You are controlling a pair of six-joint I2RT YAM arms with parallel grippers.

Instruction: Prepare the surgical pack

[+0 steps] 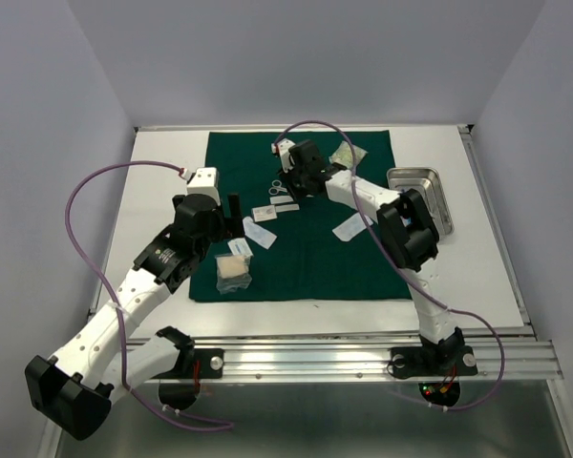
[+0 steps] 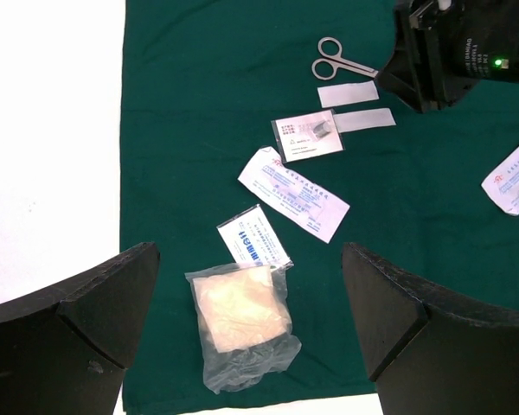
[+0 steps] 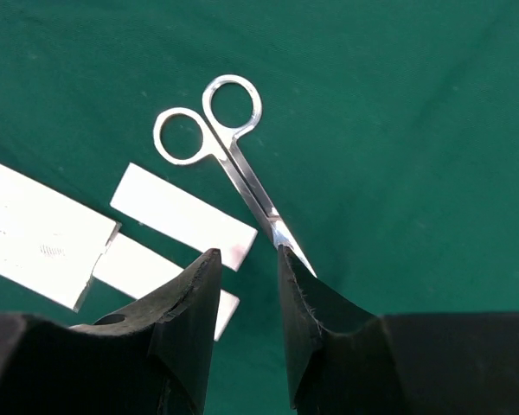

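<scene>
The dark green drape (image 1: 306,267) lies spread on the table. Metal scissors (image 3: 242,173) rest flat on it, handles away from my right gripper (image 3: 247,252). That gripper is partly open with cloth and the ends of two white strips in the gap, and the blade tip runs beside its right fingertip (image 3: 285,259). My left gripper (image 2: 249,251) stands wide open above a gauze pad in a clear bag (image 2: 242,316), holding nothing. White packets (image 2: 294,194) lie between the bag and the scissors (image 2: 342,62). The steel tray (image 1: 446,205) sits off the drape at the right. No forceps show.
Two white strips (image 3: 182,216) and a flat white packet (image 3: 35,233) lie left of the right gripper. Another white packet (image 1: 349,227) and a clear bag (image 1: 347,153) lie further right on the drape. White tabletop (image 1: 162,191) borders the cloth.
</scene>
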